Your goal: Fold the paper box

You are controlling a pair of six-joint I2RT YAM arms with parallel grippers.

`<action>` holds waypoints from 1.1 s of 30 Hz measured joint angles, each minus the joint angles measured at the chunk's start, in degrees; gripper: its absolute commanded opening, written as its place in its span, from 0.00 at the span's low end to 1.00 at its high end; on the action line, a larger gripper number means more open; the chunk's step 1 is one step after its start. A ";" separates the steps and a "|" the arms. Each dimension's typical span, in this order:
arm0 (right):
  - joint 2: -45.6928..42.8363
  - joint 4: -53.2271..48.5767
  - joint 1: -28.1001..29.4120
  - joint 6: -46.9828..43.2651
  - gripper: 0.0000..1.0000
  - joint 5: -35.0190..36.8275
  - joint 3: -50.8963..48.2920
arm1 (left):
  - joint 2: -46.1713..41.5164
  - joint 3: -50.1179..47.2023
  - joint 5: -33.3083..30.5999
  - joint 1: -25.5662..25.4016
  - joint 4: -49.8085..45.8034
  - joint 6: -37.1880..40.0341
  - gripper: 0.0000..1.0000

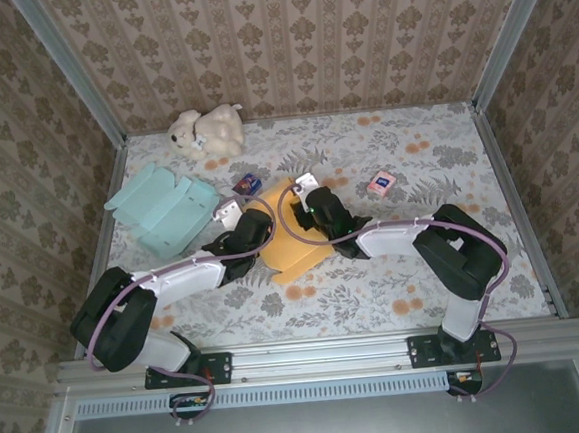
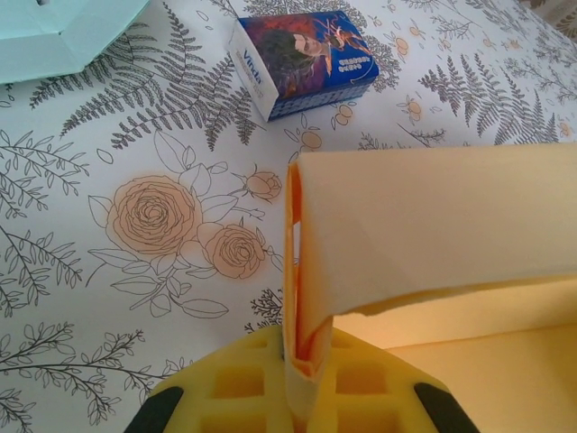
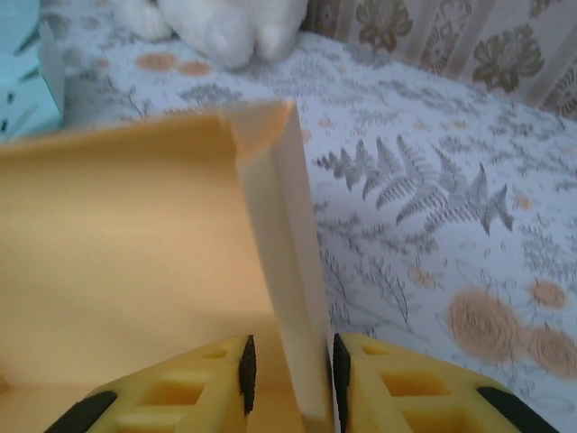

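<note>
half-folded yellow paper box point(image 1: 294, 248), flaps upright

Beyond the right end effector point(image 3: 288, 361), the plush toy point(image 3: 225, 23) was blurred and cropped. Ahead-left of the left end effector point(image 2: 293, 379) the teal box point(image 2: 63, 32) was cropped; the yellow paper box point(image 2: 433, 234) ran off rightward.

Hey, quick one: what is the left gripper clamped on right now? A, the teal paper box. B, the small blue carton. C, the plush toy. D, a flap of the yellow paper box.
D: in the left wrist view the left gripper is shut on an upright flap of the yellow paper box, while the blue carton lies apart beyond it.
</note>
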 measured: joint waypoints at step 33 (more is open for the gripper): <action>-1.33 2.21 0.39 1.46 0.38 4.44 -2.36 | 2.32 0.66 -0.52 1.97 2.67 5.97 0.00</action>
